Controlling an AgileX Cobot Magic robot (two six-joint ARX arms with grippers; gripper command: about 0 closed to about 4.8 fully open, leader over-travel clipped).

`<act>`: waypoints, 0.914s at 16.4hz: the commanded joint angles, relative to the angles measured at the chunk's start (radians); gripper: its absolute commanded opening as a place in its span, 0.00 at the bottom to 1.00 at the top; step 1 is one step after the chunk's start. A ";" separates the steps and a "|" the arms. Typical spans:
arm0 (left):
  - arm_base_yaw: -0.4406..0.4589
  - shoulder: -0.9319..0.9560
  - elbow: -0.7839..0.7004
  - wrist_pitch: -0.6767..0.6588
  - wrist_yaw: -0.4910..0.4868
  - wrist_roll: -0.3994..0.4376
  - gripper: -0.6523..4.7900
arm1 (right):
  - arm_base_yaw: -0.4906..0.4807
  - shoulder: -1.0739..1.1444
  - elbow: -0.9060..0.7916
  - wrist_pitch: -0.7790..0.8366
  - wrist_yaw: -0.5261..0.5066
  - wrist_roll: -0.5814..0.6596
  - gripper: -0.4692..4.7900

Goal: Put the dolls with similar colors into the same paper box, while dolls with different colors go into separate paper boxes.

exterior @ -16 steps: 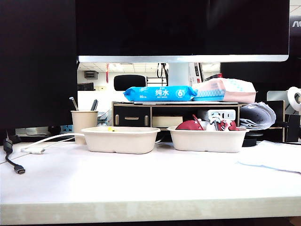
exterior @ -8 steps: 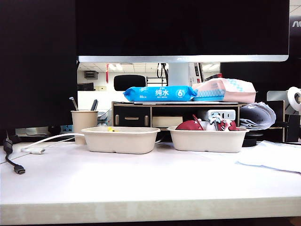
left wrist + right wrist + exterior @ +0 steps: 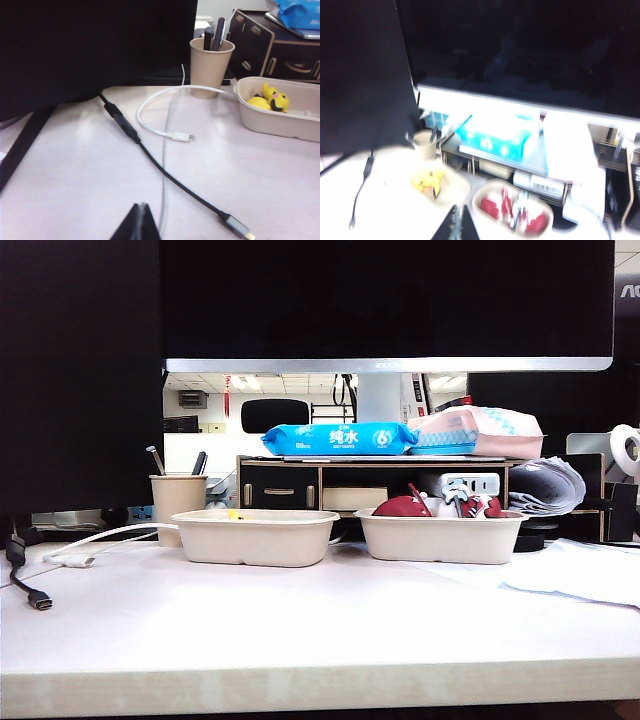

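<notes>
Two cream paper boxes stand side by side at the back of the table, the left box [image 3: 255, 537] and the right box [image 3: 440, 537]. In the left box [image 3: 270, 125] lie the yellow blob [image 3: 259, 102] and the yellow black-eared critter [image 3: 277, 100]. The two white dolls with dark-red caps [image 3: 402, 506] sit in the right box. My left gripper [image 3: 141, 222] is shut and empty, low over the table near the cables, well short of the left box. My right gripper [image 3: 456, 225] is shut and empty, raised in front of both boxes in a blurred view. Neither gripper shows in the exterior view.
A beige pen cup [image 3: 210, 62] stands beside the left box. A black cable [image 3: 165, 172] and a white cable [image 3: 165, 132] trail across the table on the left. Behind the boxes are a wooden shelf [image 3: 370, 480] bearing a blue wipes pack [image 3: 340, 438], and a monitor [image 3: 390, 300].
</notes>
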 commanded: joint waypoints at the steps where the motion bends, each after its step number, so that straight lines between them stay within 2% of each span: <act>1: -0.001 0.000 0.001 0.012 0.003 0.004 0.11 | 0.002 -0.116 -0.158 -0.022 0.002 0.005 0.09; 4: -0.001 0.000 0.001 0.012 0.003 0.004 0.11 | 0.002 -0.211 -0.246 -0.208 -0.001 0.005 0.09; 8: -0.001 0.000 0.001 0.012 0.003 0.004 0.11 | 0.002 -0.244 -0.261 -0.419 -0.001 0.005 0.09; 10: -0.001 0.000 0.001 0.012 0.003 0.004 0.11 | 0.002 -0.245 -0.261 -0.466 -0.002 0.005 0.09; 15: -0.001 0.000 0.001 0.012 0.003 0.004 0.11 | 0.001 -0.246 -0.261 -0.467 -0.001 0.003 0.09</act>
